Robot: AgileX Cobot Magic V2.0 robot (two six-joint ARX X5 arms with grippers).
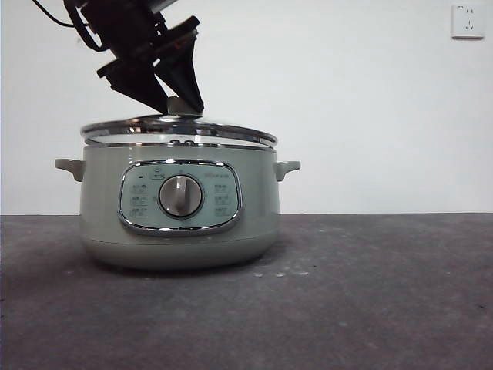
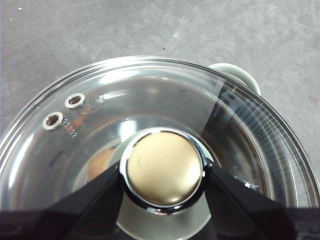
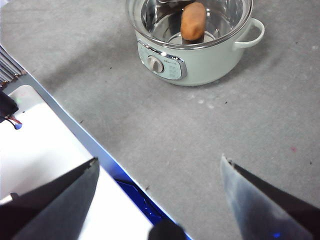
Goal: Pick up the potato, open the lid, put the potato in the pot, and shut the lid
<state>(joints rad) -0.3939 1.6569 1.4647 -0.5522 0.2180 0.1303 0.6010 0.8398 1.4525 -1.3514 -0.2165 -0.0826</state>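
Grey tabletop (image 1: 370, 301), matte and faintly speckled, fills the near ground, with a plain white wall behind and a white wall socket (image 1: 467, 21) at the far upper right. Left of centre stands the pot (image 1: 179, 223), sage green, its chrome-framed panel and silver dial (image 1: 180, 196) facing the front camera; the small markings on the panel are too fine to read. One arm reaches down steeply from the upper left, and its left gripper (image 2: 164, 175) is clamped on the knob (image 2: 164, 168) of the lid (image 1: 179, 128), one jaw on each side. Whether the glass lid rests on the pot's rim or sits just above it cannot be told. Inside the pot lies the potato (image 3: 193, 20). Well apart from the pot, the right gripper (image 3: 159, 175) hangs with jaws spread wide, holding nothing.
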